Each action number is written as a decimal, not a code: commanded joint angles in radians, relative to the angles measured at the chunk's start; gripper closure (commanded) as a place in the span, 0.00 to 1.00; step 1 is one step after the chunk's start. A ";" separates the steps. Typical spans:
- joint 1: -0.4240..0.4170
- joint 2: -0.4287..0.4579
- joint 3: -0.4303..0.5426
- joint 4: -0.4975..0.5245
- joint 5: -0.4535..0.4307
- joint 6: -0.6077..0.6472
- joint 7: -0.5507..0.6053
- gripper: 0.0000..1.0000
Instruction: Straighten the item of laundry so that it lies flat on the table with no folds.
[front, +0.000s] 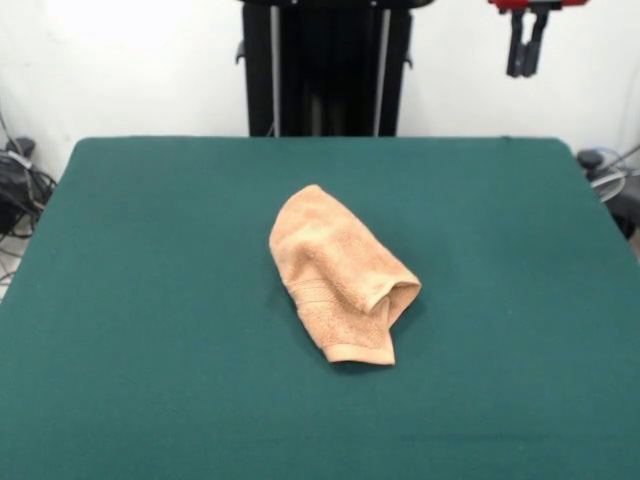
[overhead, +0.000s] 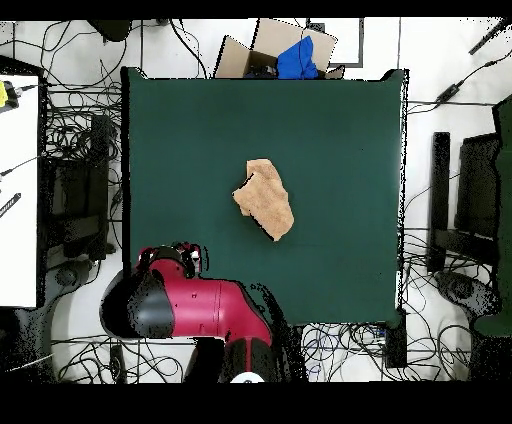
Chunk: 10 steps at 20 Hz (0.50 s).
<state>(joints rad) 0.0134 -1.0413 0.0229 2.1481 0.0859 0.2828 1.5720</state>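
While bunched and folded over on itself, peach-orange towel (front: 342, 277) (overhead: 265, 198) near the centre of green table (front: 150, 300) (overhead: 340, 150). At one o'clock in the front view, gripper (front: 526, 45) hanging well clear, apparently shut on nothing, fingers close together.

Crumpled peach towel (overhead: 265, 198) near centre of green tabletop (overhead: 340, 130). Red arm (overhead: 200, 305) folded over near-left corner. Cardboard box (overhead: 262, 48) with blue cloth (overhead: 297, 58) beyond far edge.
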 joint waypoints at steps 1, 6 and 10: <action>0.001 0.028 0.007 -0.010 0.024 0.119 0.181 1.00; 0.000 0.032 0.012 -0.010 0.027 0.120 0.183 1.00; -0.003 0.012 0.015 0.013 0.028 0.114 0.182 1.00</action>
<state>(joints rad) 0.0134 -1.0411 0.0229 2.1459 0.0859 0.3013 1.5720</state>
